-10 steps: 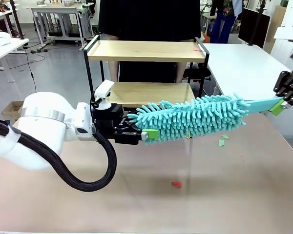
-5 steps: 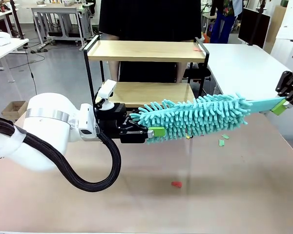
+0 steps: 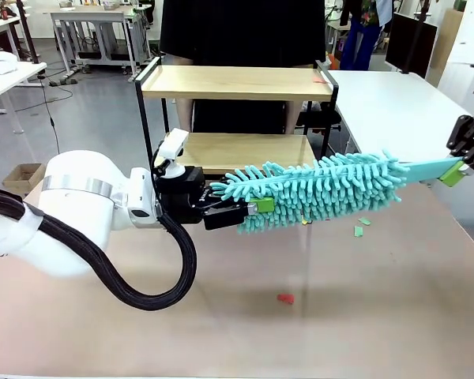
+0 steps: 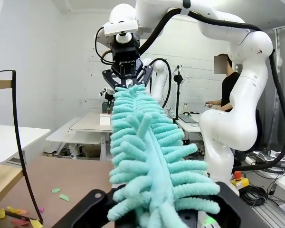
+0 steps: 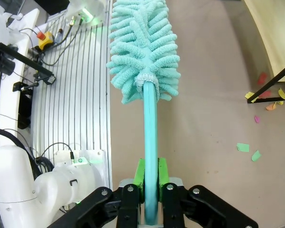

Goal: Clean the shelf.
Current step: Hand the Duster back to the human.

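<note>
White rounded arm links, silver ring at the left arm's joint. Thick black ribbed cable loops under it. Left gripper (image 3: 253, 207) black, small white camera block on the wrist; green pads. Right gripper (image 3: 460, 170) black, green pads.

Duster spans the table in front of the shelf

The duster (image 3: 316, 192) lies level above the table (image 3: 221, 316), before the shelf (image 3: 237, 83), its handle end in the right gripper (image 3: 458, 170) at right, its tip in the left gripper (image 3: 249, 207) at left. Paper scraps (image 3: 362, 227) lie on the table beneath and on the shelf's top board; a person (image 3: 237, 31) stands behind.
</note>
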